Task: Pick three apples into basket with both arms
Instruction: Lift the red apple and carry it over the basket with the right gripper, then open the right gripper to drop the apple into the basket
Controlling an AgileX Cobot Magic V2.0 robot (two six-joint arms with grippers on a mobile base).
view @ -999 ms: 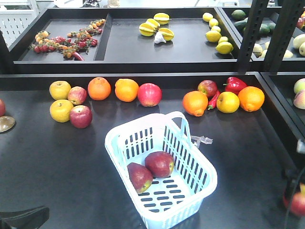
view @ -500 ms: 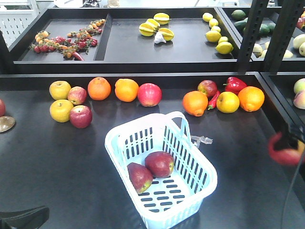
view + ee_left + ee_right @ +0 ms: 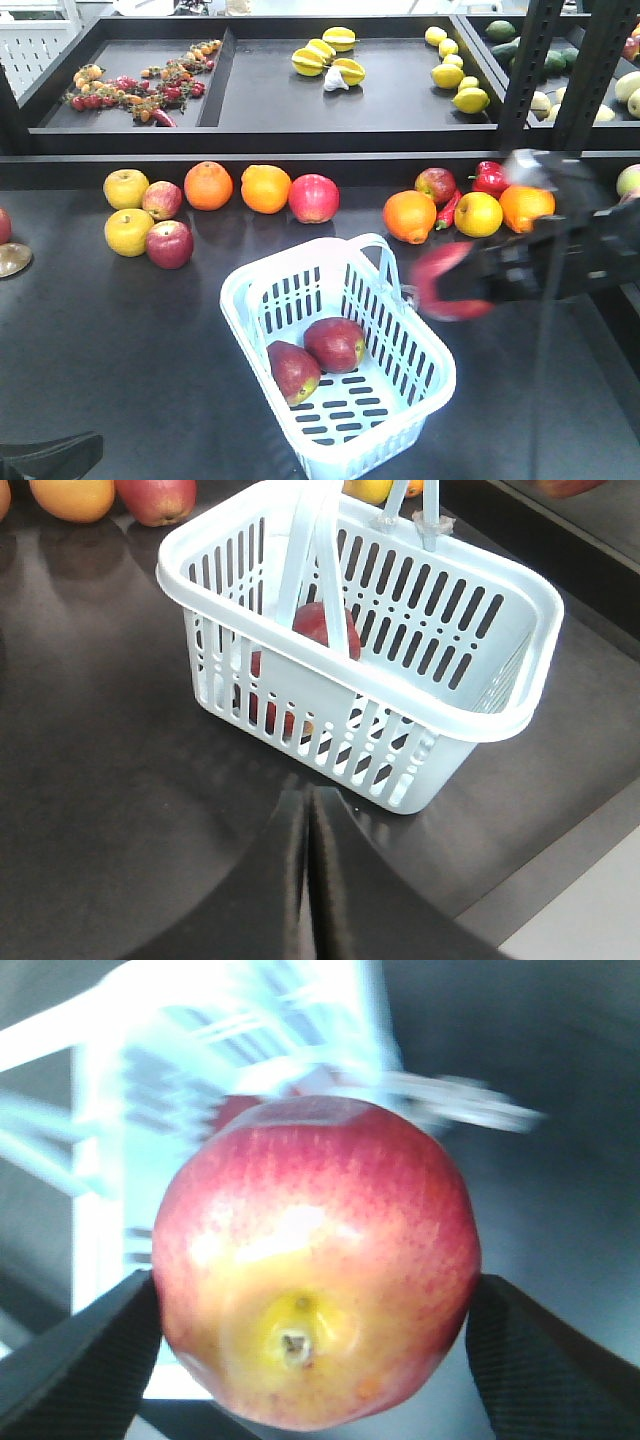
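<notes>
Red apple point(image 3: 315, 1260), stem end yellow and facing the right wrist camera, sits clamped between the jaws of the right gripper point(image 3: 315, 1345), a black finger point(image 3: 85, 1355) pressing each side. In the front view this apple point(image 3: 447, 282) appears as a motion-blurred red shape held above the dark surface point(image 3: 120, 350), just beside the basket point(image 3: 420, 390) at its 3 o'clock; the right arm point(image 3: 560, 262) extends from the 3 o'clock edge. Two more apples lie touching on the slotted basket floor, one point(image 3: 335, 343) at 1 o'clock of the other point(image 3: 293, 371). The basket handle point(image 3: 380, 258) stands upright. In the left wrist view, the left gripper point(image 3: 308, 880) hovers near the basket wall point(image 3: 330, 705), its jaws closed together on nothing. Oranges point(image 3: 266, 188), yellow apples point(image 3: 128, 231) and a red pepper point(image 3: 492, 177) line the surface at 12 o'clock.
</notes>
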